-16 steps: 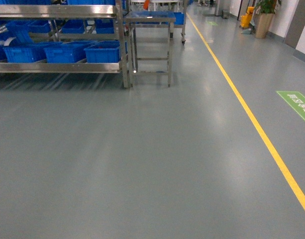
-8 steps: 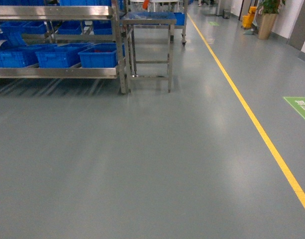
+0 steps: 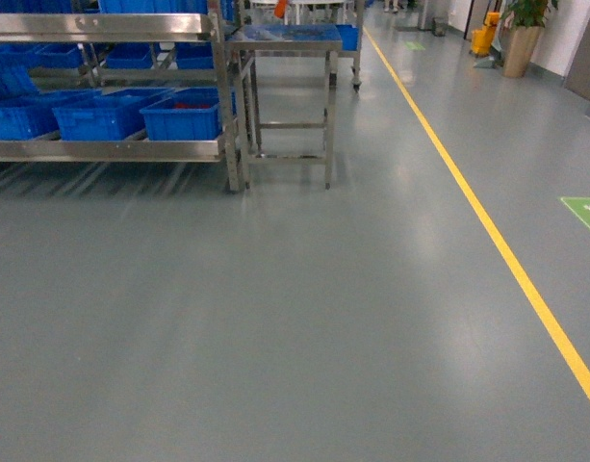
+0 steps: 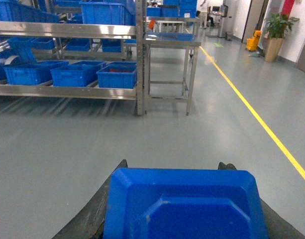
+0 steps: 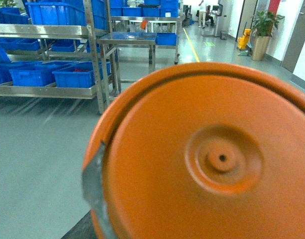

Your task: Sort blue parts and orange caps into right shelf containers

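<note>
Two loads ride with me: my left end effector (image 4: pixel 184 172) holds a blue part (image 4: pixel 184 209) that fills the bottom of the left wrist view, dark fingers (image 4: pixel 105 199) showing at its sides, and my right end effector carries an orange cap (image 5: pixel 207 159), round with a raised hub, covering most of the right wrist view; a finger shows at the cap's left edge. The right shelf containers (image 3: pixel 184 115) sit in a row on the low level of a steel shelf rack (image 3: pixel 112 149) at the upper left of the head view, well away across bare grey floor (image 3: pixel 275 318). A steel table (image 3: pixel 285 38) stands just beside the rack. A yellow line (image 3: pixel 497 241) runs along the floor on the right.
</note>
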